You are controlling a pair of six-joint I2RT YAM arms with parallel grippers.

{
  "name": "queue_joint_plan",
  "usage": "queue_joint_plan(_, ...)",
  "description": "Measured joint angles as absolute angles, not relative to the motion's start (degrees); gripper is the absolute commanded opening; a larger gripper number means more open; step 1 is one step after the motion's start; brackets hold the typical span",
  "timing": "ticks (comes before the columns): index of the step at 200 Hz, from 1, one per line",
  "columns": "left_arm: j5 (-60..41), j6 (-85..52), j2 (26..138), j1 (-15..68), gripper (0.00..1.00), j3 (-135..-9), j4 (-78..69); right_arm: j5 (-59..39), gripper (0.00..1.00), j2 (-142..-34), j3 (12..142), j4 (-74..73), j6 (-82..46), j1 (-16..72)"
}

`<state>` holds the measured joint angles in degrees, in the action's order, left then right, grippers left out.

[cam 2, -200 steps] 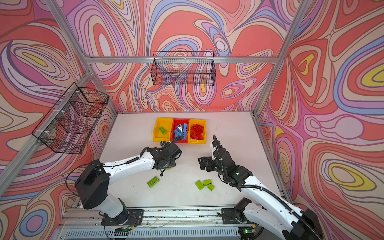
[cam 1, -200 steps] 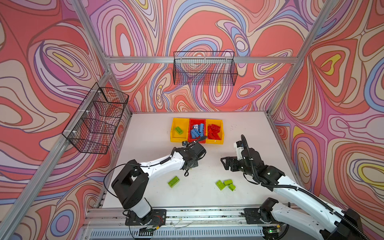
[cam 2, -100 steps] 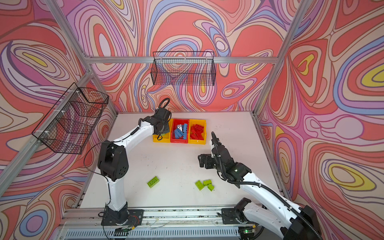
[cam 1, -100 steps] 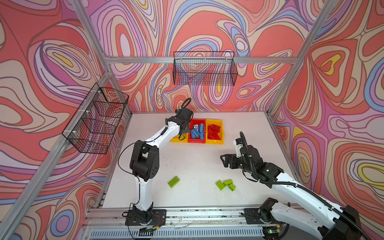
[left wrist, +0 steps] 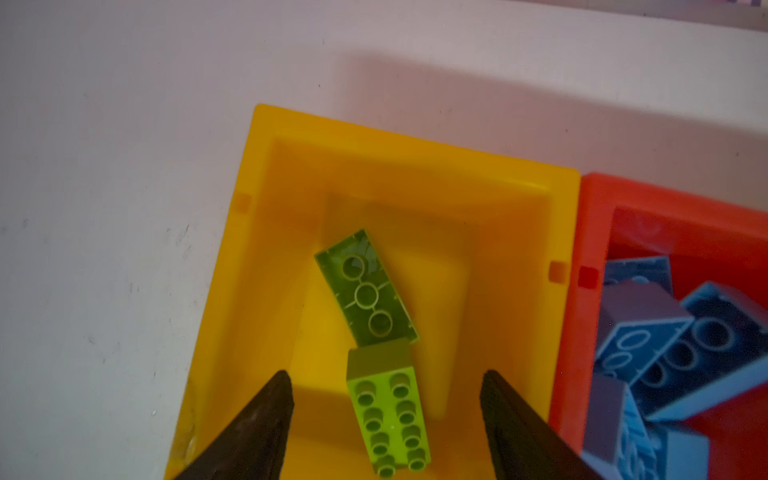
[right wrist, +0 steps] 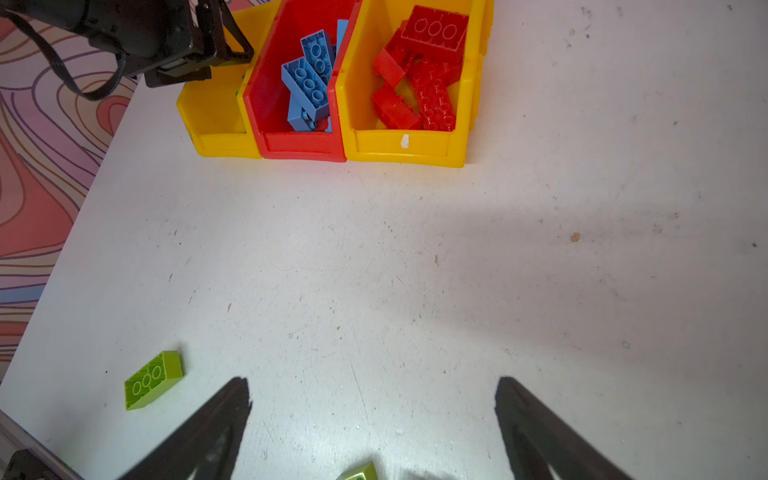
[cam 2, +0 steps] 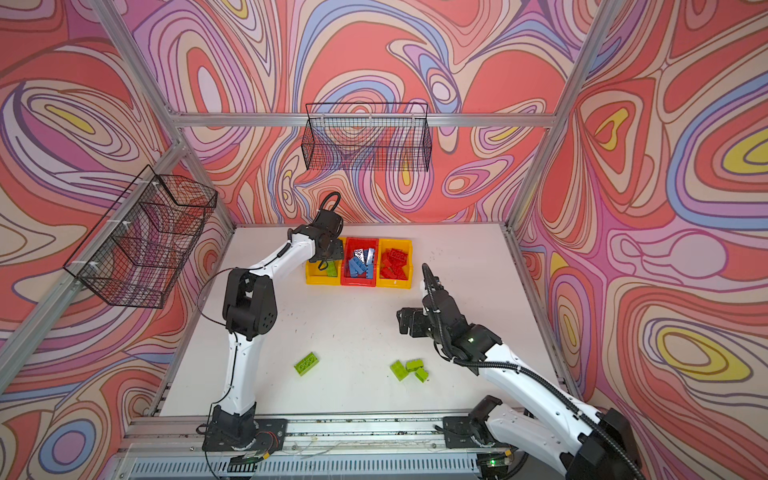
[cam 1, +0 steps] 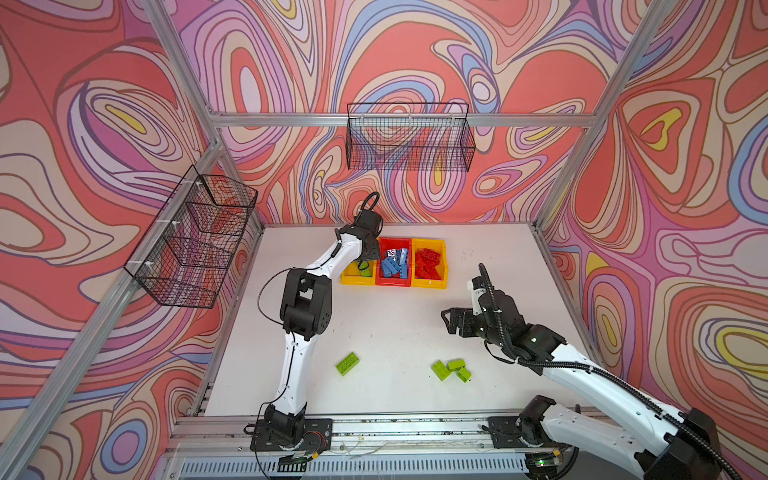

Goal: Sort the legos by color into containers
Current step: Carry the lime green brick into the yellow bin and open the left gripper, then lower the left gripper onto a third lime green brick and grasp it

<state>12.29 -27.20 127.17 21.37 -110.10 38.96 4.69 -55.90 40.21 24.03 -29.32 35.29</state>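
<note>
Left gripper [left wrist: 386, 376] is over the left yellow bin [left wrist: 407, 153], jaws apart, nothing clamped. A green Duplo brick [left wrist: 388, 419] sits studs-up between the fingers, clear of both; can't tell if it's resting on the bin floor. A second green brick [left wrist: 365, 291] lies underside-up in the same bin, the two ends meeting.

Three bins stand in a row by the desk's [cam 1: 395, 324] far edge. The red bin [cam 1: 392, 282] in the middle holds blue bricks [cam 1: 395, 264], and the right yellow bin [cam 1: 428, 284] holds red bricks [cam 1: 428, 264].

Right gripper [right wrist: 372, 386] is wide apart and empty, above the desk's right half.

Unsorted near the front edge: a single green brick [cam 1: 347, 363] left of middle, and a cluster of three green bricks [cam 1: 451, 369] right of middle.
</note>
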Motion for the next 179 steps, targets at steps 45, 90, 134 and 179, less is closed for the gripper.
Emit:
queue_joint_plan(45,12.51,-28.36,100.88,24.97,0.75,-80.44,35.73,4.69,0.97,-55.83,41.25,24.27,-29.30,35.31)
queue_joint_plan(90,11.55,-31.51,76.12,31.70,0.77,-52.01,32.67,3.46,0.97,-56.38,41.32,24.25,-29.23,35.31)
queue_joint_plan(134,6.96,-35.94,65.45,34.57,0.82,-33.15,31.11,2.50,0.97,-57.25,42.65,24.32,-29.08,35.33)
queue_joint_plan(179,3.09,-37.98,62.11,35.92,0.82,-27.27,26.30,2.00,0.97,-55.22,42.83,25.10,-29.78,35.33)
